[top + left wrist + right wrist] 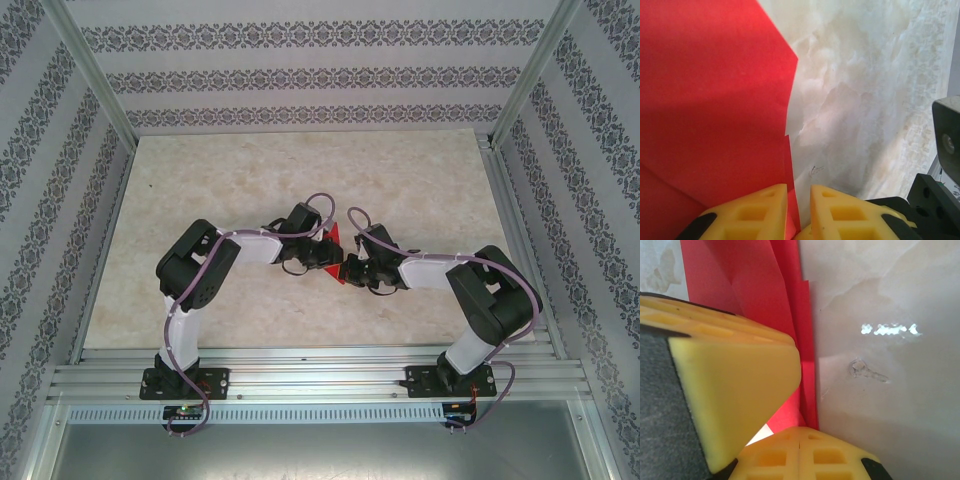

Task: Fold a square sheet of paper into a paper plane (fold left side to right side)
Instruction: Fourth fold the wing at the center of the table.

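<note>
We see the square sheet of paper, partly folded, near the middle of the bench. Left of the sheet, the left gripper has its jaws a slit apart around an edge; we cannot tell whether they pinch it. Right of it, the right gripper has its jaws clenched on the folded layers.

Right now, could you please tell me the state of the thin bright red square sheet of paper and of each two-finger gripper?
thin bright red square sheet of paper: partly folded into creased layers, pinched by the right gripper.
left gripper: slightly open around the paper's edge.
right gripper: shut on a folded edge of the paper.
</note>
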Robot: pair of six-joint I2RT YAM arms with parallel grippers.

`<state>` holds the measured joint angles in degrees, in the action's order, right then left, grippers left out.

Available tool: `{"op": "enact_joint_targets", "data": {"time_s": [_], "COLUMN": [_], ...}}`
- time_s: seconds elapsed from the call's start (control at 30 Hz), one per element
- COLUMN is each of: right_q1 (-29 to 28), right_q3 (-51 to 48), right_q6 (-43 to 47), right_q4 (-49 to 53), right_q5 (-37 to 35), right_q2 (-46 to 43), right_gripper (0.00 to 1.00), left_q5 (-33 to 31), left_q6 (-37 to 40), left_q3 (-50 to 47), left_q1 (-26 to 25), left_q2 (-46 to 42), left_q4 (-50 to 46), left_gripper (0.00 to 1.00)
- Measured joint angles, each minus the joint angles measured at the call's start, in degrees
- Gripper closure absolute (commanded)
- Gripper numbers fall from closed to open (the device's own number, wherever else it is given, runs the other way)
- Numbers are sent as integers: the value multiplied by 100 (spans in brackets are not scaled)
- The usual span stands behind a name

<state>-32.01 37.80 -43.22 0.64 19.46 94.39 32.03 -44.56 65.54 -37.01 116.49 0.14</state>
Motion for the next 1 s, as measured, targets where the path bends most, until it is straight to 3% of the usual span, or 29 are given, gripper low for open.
{"op": "enact_joint_targets", "data": {"time_s": [0.27, 0.7, 1.0], "right_q1": [-63, -177, -223], "right_q3": [31, 109, 125], "right_q6": [-2, -22, -22], "right_q4": [-7, -136, -109], "right_q5": [-74, -297, -378], "right_q2": [46, 116, 116], "right_gripper": [98, 98, 98], "left_q5": [52, 308, -378], "left_q6": [258, 498, 951], "left_q3": [289, 1204, 2253], "left_q1": [461, 732, 1220], "left_q2": [146, 675, 1163], "left_q4": [-210, -767, -1259], "left_gripper": [76, 75, 75]}}
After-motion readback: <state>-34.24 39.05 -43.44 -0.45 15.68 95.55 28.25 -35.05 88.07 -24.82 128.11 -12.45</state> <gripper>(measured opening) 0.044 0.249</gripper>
